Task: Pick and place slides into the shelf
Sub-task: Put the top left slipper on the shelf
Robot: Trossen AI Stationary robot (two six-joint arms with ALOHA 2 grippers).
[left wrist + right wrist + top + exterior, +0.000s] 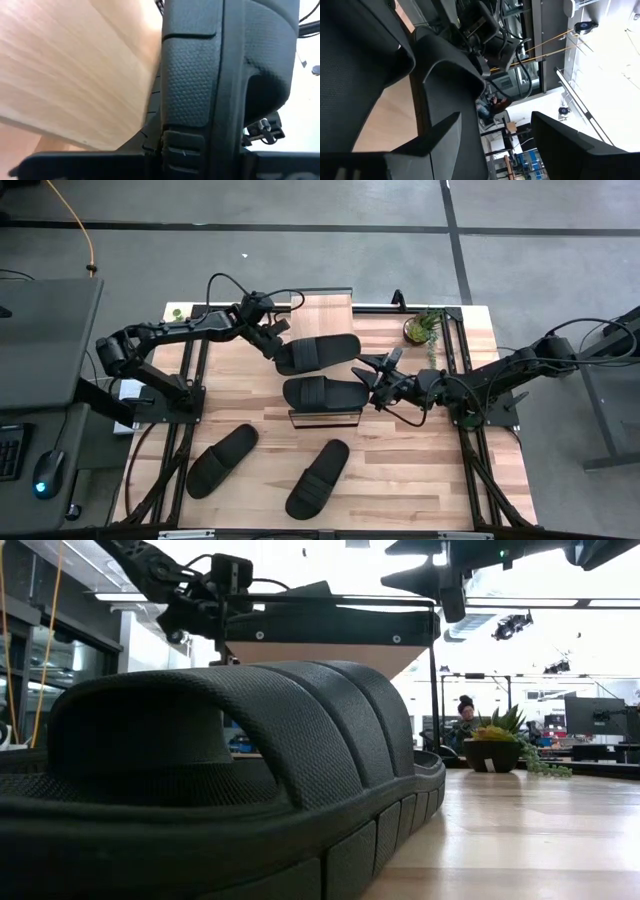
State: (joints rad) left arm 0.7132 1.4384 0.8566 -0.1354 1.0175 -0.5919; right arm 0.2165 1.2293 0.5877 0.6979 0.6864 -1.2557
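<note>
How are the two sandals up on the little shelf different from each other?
The far slide lies tilted, gripped at its end by the left hand; the near slide lies straight and free, with the right hand open beside it. Both are black, ribbed-strap slides.

All four slides are matte black: the two near ones (222,459) (318,477) lie on the pale, striped wood of the table (420,470), and their wide straps show a fine dotted texture. The shelf (325,308) is a lighter blond plank on a thin black frame. At the far right, a green plant (423,326) sits in a dark pot.
</note>
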